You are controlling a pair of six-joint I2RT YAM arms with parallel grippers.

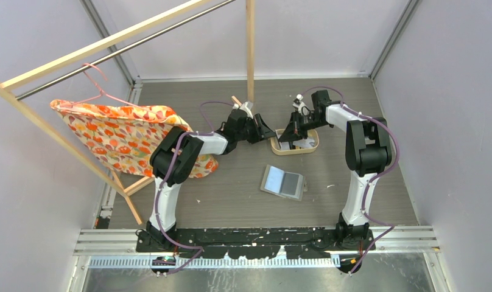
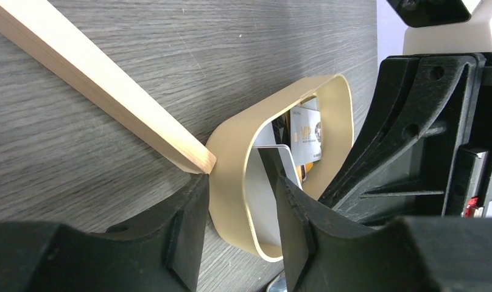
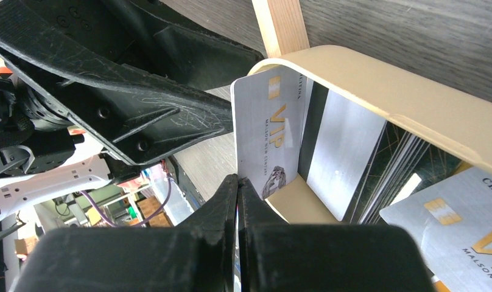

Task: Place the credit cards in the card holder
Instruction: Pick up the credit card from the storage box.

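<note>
Between the clamped jaws of my right gripper [image 3: 237, 180] stands a silver rectangular plastic VIP credit card [image 3: 269, 121], upright inside the oval light-wood tray [image 3: 377, 85], whose wall my left gripper [image 2: 234, 182] straddles, jaws apart; the grey square folding card holder [image 1: 283, 181] lies open, well apart from both.

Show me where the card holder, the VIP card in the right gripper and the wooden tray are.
card holder [image 1: 283, 181], top view, the middle of its open inside.
VIP card [image 3: 271, 131], right wrist view, its printed face.
wooden tray [image 2: 228, 182], left wrist view, its outer wall.
</note>
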